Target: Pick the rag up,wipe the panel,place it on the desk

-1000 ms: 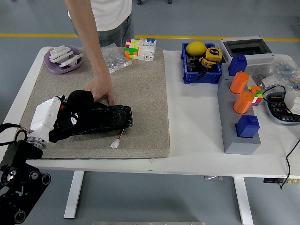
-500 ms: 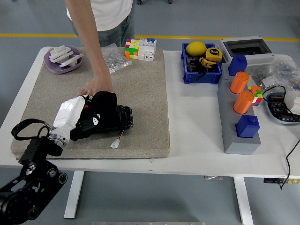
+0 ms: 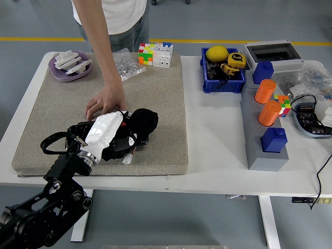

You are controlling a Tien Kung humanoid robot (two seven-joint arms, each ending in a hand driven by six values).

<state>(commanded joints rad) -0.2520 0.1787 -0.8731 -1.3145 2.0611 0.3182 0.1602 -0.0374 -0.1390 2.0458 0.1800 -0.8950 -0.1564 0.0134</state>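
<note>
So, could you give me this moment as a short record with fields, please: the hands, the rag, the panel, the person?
left hand: over the black panel, fingers closed on the black rag
right hand: not in view
rag: bunched at the panel's right end
panel: flat on the beige mat, mostly covered by the hand
mat: on the white table's left half
person's hand: on the mat at the panel's far edge, fingers spread
table: white

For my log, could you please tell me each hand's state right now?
Left hand: closed on the black rag.
Right hand: not in view.
</note>
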